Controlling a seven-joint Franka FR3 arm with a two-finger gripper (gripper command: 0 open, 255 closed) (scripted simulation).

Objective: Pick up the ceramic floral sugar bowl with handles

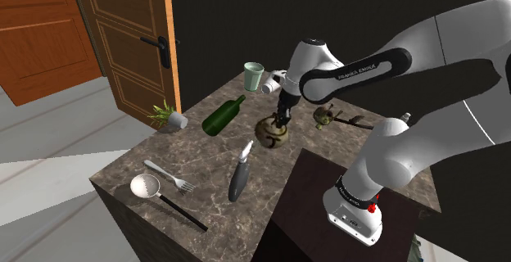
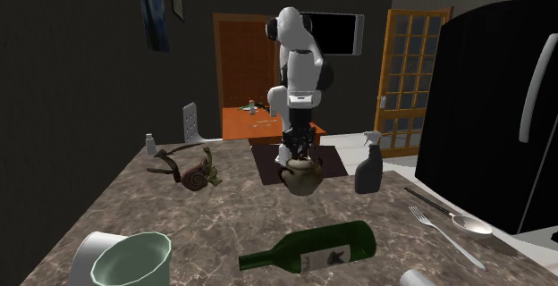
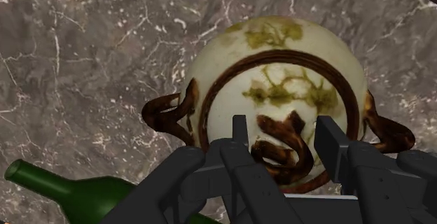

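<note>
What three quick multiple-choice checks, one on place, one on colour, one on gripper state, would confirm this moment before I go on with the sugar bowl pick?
1. In the shoulder view, where is the dark green wine bottle, lying on its side, from the round cream sugar bowl with looped handles?
A) to its left
B) to its right
C) on top of it

2. What colour are the bowl's handles?
A) blue
B) dark brown
C) white

3. How does the black two-finger gripper stand?
A) shut on the bottle
B) shut on nothing
C) open over the bowl's lid

Answers:
1 A: the bottle lies to the bowl's left on the same stone-patterned top.
2 B: the wrist view shows a dark brown loop on each side of the bowl.
3 C: the fingers stand apart, one on either side of the lid's brown knob.
</note>
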